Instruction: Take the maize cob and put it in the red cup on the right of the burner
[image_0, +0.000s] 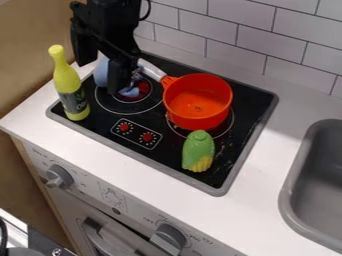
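The gripper (100, 79) hangs at the upper left over the left burner, its two fingers apart. A blue item (102, 74) lies low behind and beside the fingers, partly covered by them. The maize cob (199, 151), green husk above and yellow kernels below, lies on the black stovetop near its front right edge, well to the right of the gripper. Just behind the cob, the orange-red cup (198, 101), a pan with a handle, sits on the right burner. Its visible inside holds nothing.
A yellow bottle (70, 87) stands upright at the stovetop's left edge, close to the gripper. The stovetop (244, 117) has two red knobs in front. A grey sink (294, 185) is set into the white counter (267, 165) at right. A tiled wall (254, 35) rises behind.
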